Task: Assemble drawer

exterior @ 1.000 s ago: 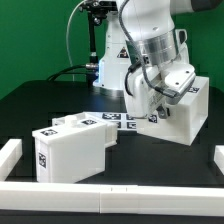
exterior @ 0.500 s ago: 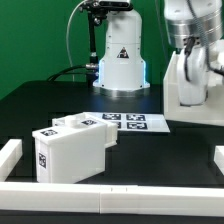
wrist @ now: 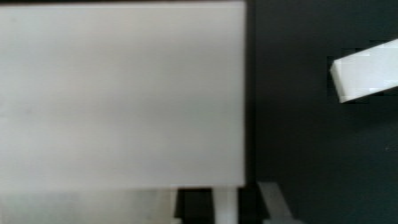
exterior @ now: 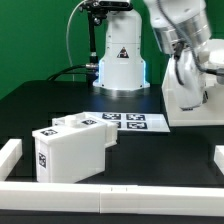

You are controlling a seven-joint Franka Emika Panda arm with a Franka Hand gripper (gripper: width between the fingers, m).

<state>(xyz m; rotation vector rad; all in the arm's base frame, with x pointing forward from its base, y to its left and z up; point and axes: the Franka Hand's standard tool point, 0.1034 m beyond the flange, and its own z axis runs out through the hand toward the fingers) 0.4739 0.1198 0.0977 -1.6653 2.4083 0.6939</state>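
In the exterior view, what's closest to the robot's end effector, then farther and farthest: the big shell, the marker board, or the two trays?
1. Big shell: on the exterior view's right, right at the end effector.
2. Marker board: flat on the table, in the middle.
3. Two trays: at the front, on the exterior view's left.

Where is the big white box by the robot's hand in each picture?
Exterior view: the big shell is at the exterior view's right, just below the arm.
Wrist view: the big shell fills most of the picture as a plain white face.
Shared landmark: the black table lies beside it in both.
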